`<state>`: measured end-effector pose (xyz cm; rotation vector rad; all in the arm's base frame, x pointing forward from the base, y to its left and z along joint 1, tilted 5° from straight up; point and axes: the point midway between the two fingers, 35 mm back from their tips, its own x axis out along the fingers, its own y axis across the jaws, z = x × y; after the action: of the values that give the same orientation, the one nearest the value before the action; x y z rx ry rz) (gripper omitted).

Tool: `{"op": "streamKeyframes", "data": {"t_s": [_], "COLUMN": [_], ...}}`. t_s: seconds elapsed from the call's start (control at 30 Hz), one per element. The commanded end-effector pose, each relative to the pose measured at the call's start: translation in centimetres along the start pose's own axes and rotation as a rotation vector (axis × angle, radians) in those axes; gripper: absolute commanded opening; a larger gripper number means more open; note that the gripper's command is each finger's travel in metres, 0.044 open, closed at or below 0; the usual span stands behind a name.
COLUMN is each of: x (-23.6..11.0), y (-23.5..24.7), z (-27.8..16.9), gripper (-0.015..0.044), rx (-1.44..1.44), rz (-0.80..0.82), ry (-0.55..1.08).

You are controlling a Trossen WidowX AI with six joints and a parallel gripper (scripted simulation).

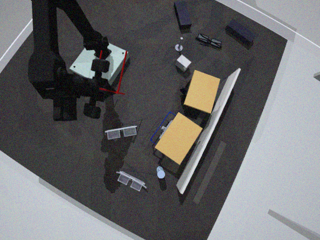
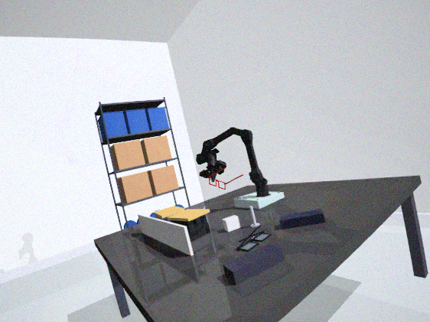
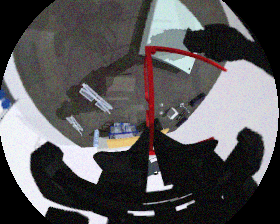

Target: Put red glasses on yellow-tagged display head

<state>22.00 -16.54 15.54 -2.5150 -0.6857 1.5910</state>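
Tool: the tool (image 2: 211, 174) was clamped on the red glasses (image 2: 221, 182), carried high above the surface (image 2: 344, 207) near the arm's base plate (image 2: 276, 196).
Risk: the thin frame could twist in the grip, seating crooked.
Obstacles: tan-topped display stands (image 1: 202, 91) beside a white panel (image 1: 210, 129); clear glasses (image 1: 120, 132), black glasses (image 1: 209, 41) lay about.

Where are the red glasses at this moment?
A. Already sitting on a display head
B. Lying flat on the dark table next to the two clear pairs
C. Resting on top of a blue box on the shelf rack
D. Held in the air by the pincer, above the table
D: in the exterior view the red glasses hang under the closed pincer, well above the table and near the arm's pale base.
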Motion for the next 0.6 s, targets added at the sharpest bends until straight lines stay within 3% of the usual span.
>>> {"op": "streamKeyframes", "data": {"t_s": [0.0,0.57], "x": [0.7,3.0], "y": [-0.3,-1.5], "z": [-0.1,-1.1], "gripper": [0.0,0.0], "rx": [-0.172,-0.888], "rz": [-0.009,-0.075], "ry": [-0.033,-0.132]}}
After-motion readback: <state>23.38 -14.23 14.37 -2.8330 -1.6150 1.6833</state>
